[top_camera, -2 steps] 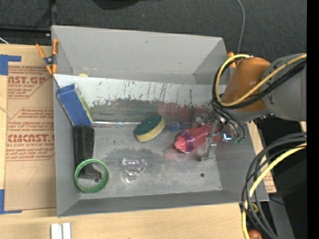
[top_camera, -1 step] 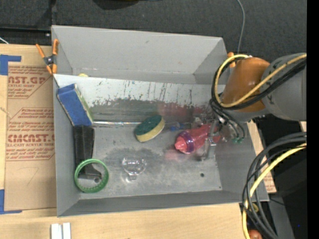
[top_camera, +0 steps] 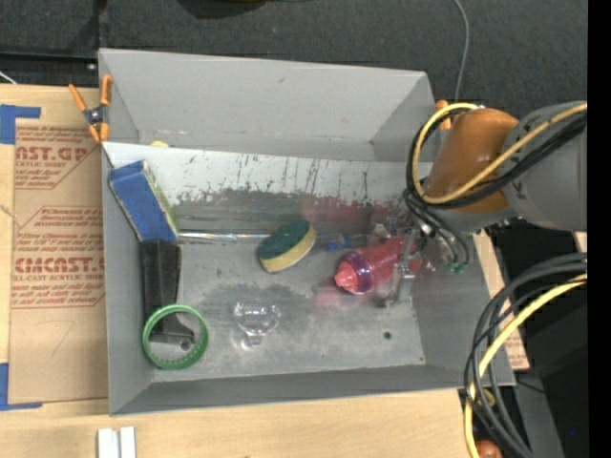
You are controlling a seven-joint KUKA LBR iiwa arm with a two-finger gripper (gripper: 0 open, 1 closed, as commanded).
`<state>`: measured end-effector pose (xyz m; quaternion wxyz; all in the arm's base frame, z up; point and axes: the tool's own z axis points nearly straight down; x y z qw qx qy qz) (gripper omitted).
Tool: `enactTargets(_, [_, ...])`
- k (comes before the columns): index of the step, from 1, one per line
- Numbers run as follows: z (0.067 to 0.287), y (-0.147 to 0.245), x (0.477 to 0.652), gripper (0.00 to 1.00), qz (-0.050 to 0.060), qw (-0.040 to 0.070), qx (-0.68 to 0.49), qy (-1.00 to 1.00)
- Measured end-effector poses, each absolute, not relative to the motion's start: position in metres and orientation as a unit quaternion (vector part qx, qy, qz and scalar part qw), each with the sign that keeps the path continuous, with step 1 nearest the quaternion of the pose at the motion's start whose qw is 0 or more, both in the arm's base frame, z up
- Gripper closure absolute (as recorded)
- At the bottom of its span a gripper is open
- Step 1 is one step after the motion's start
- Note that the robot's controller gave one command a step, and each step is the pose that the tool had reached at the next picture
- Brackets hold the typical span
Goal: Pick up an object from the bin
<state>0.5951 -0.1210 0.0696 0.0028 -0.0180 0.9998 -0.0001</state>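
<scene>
My gripper (top_camera: 406,263) is down at the right side of the grey metal bin (top_camera: 267,113), right at the pink plastic cup-like thing (top_camera: 361,272) lying on the floor. Open or closed, can't tell. Lift looks not yet done; farther left, the yellow-and-green round sponge (top_camera: 286,244) is untouched.

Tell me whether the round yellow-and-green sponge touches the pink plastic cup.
Apart. The camera view shows bare grey bin floor between the round yellow-and-green sponge and the pink plastic cup.
</scene>
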Motion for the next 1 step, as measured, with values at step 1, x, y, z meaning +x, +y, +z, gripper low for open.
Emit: enactTargets(1, [0.0697, -0.1188, 0.5945, 0.00, -0.001, 0.005, -0.028, 1.000])
